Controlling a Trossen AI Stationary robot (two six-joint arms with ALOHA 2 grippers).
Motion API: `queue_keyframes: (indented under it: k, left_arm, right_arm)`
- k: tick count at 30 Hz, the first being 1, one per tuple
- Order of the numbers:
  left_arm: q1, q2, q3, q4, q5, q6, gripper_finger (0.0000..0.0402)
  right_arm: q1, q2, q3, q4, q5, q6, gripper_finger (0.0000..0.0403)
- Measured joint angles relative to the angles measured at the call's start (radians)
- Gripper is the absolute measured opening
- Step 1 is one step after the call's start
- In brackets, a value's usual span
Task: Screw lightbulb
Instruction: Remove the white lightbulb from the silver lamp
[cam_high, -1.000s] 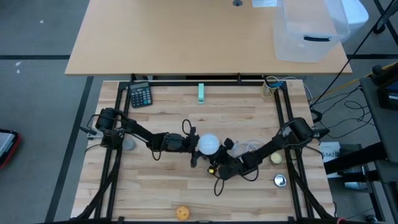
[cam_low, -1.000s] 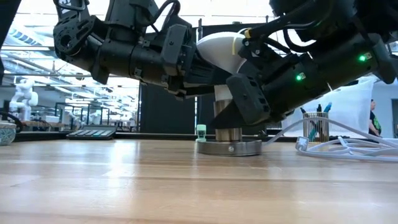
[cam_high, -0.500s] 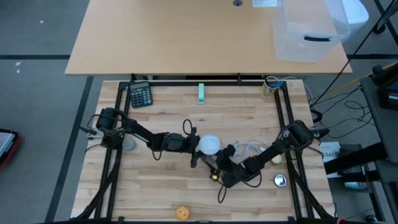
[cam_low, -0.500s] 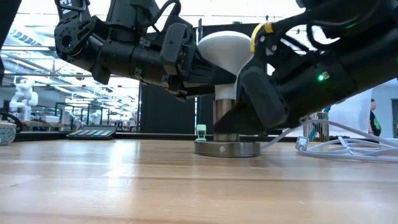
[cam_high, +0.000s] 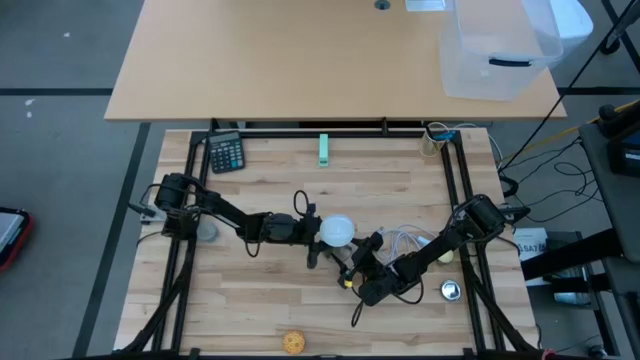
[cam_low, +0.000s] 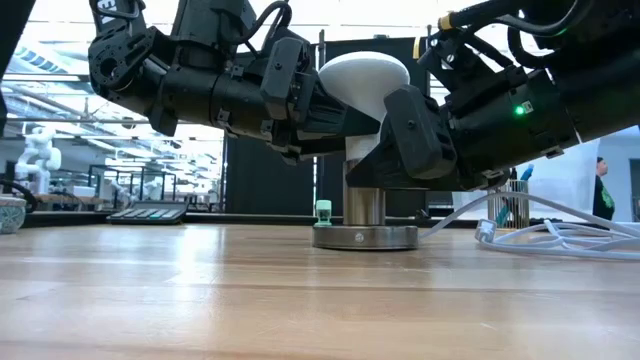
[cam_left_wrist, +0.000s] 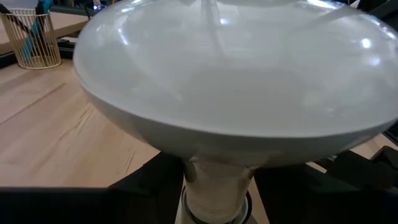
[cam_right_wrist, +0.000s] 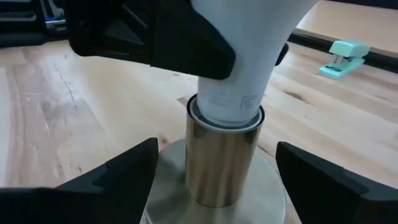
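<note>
The lightbulb (cam_low: 362, 80) is standing upright with its narrow base seated in the brass socket (cam_right_wrist: 222, 158), which is sitting on a round metal base plate (cam_low: 365, 237) on the bench (cam_low: 200, 290). So the bulb is already placed in the socket; how deep the thread is turned in I cannot tell, since the threads are hidden inside the sleeve. Judging by that, the turning is under way and the final tightening and both releases are probably left.

The left gripper (cam_high: 316, 232) is reaching in level and clamping the bulb's tapering neck, fingers part-closed around it, just under the globe.

The right gripper (cam_right_wrist: 214, 186) is sitting low on the other side of the socket, jaws standing wide. Its fingers (cam_right_wrist: 118, 171) are flanking the brass socket with clear gaps on both sides, touching nothing and holding nothing. It looks like it is positioned to twist the socket while the left one holds the bulb still.
</note>
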Motion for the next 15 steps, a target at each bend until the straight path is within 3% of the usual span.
queue_keyframes:
  k: [8, 15]
  left_arm:
    - [-0.003, 0.0, 0.0, 0.004, -0.014, -0.028, 0.0181]
    - [-0.003, 0.001, 0.0, 0.009, -0.022, -0.045, 0.0181]
  right_arm:
    - [-0.035, 0.0, 0.0, -0.003, 0.019, -0.012, 0.0313]
    - [-0.062, 0.041, 0.001, 0.013, -0.05, 0.023, 0.0312]
